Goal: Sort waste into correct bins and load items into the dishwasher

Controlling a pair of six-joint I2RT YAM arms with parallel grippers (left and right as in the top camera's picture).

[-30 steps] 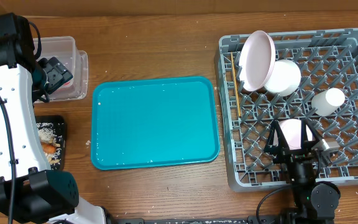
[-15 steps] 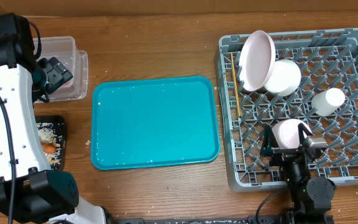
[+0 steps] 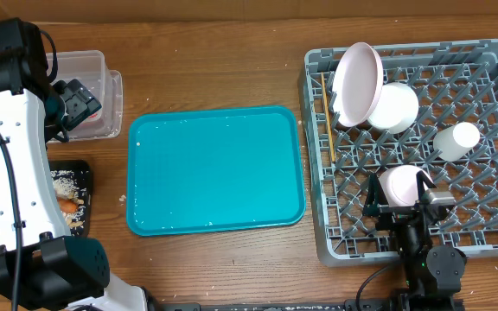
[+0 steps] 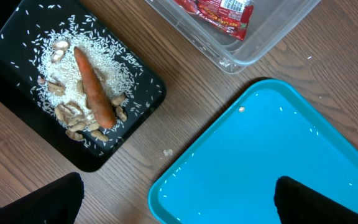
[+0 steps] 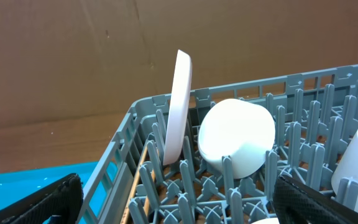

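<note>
The grey dish rack point(image 3: 482, 226) holds an upright white plate point(image 3: 359, 82), a bowl point(image 3: 396, 105) leaning on it, a cup point(image 3: 455, 140), chopsticks point(image 3: 327, 117) along its left wall and a second bowl point(image 3: 400, 183) turned dome up. My right gripper point(image 3: 402, 200) stands open just in front of that bowl; its wrist view shows the plate point(image 5: 180, 106) and the far bowl point(image 5: 236, 134) ahead. My left gripper point(image 3: 83, 102) hangs open over the tub's corner. Below it the black tray point(image 4: 143, 98) carries rice, brown scraps and the carrot stick point(image 4: 95, 90). The clear tub point(image 4: 253, 53) holds the red wrapper point(image 4: 219, 12). The paper ball is hidden.
The teal serving tray point(image 3: 214, 168) lies bare in the middle, between the bins and the rack. The left arm's white links cover part of the black tray point(image 3: 87, 168) and the clear tub point(image 3: 85, 65). The right arm's base sits by the rack's front edge.
The right gripper has sunk slightly, and the near bowl, as before, rests dome up. The left arm has not moved.
</note>
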